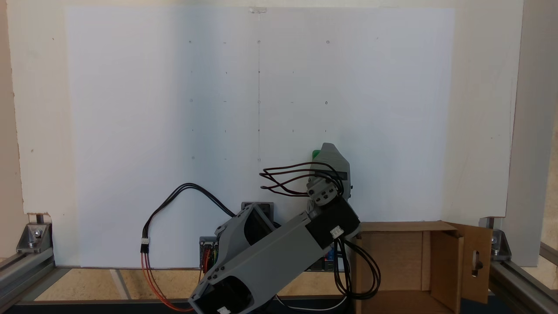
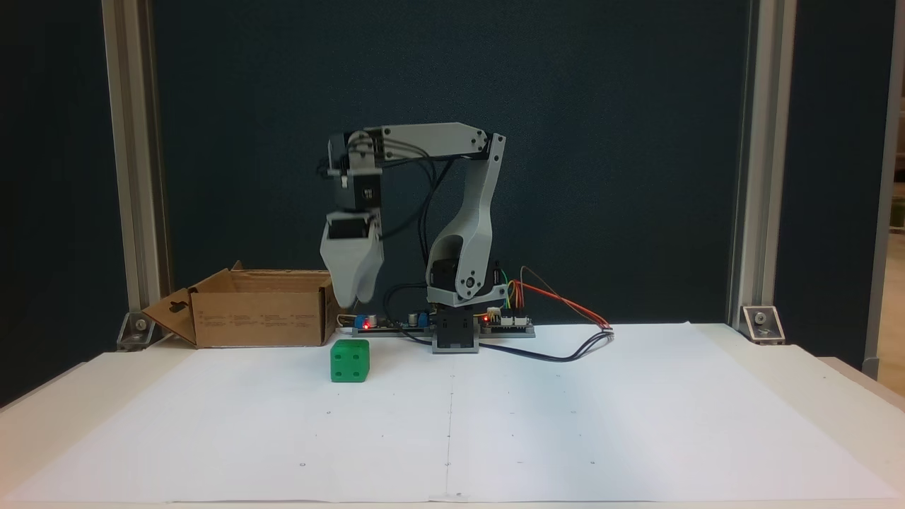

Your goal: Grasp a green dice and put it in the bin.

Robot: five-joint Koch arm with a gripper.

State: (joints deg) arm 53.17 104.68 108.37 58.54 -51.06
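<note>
The green dice (image 2: 350,360) rests on the white paper, a little in front of the arm's base and to the right of the bin in a fixed view. From above, only a green sliver of the dice (image 1: 315,154) peeks out beside the gripper body. My gripper (image 2: 353,302) hangs pointing down just above the dice, clear of it, its jaws together with no gap and nothing held. The gripper (image 1: 328,149) covers most of the cube from above. The bin (image 2: 261,318) is a brown cardboard box, open on top; the bin (image 1: 440,266) has a side flap with a slot cutout.
The arm's base and circuit boards (image 2: 452,326) stand at the table's back edge, with cables (image 2: 565,350) trailing onto the paper. Aluminium frame posts (image 2: 131,177) rise at the corners. The white sheet (image 2: 565,424) spreads wide in front.
</note>
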